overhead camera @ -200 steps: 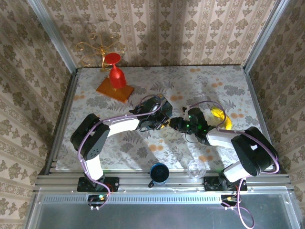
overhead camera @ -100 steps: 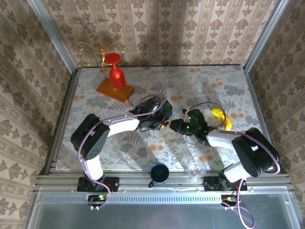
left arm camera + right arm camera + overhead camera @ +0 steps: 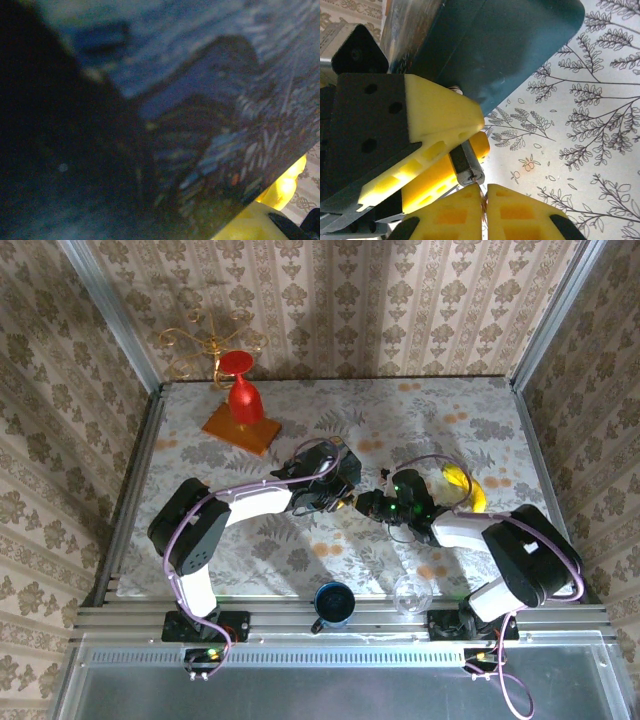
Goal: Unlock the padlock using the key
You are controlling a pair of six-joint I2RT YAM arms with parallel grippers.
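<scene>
**A:** Firstly, what does the left gripper have hold of?

**B:** In the right wrist view we see its yellow fingers closed partway on the padlock. The padlock juts out from between them toward 5 o'clock, just under the blue tin at 12 o'clock. The shackle end is hidden, so we cannot tell whether it hangs on the tin.

**A:** How do we expect the padlock to handle?

**B:** We judge it light, rigid and smooth-faced. Bare metal of that kind tends to slip or swivel between pads once torque is applied. We recommend clamping across the flat sides of the body, leaving the exposed end face and the shackle free.

**A:** And the right gripper?

**B:** In the top view it sits at 3 o'clock of the left gripper, almost touching it. In its own view the pads at 6 o'clock are pressed together. A thin coppery sliver is pinched in the seam, its tip at the padlock's end face. We take that sliver for the key, though it is too small to confirm.

**A:** Any caution for the key?

**B:** We judge it thin and stiff. Hold it flat between the pads and turn it gently, or the padlock may rotate with it.
</scene>
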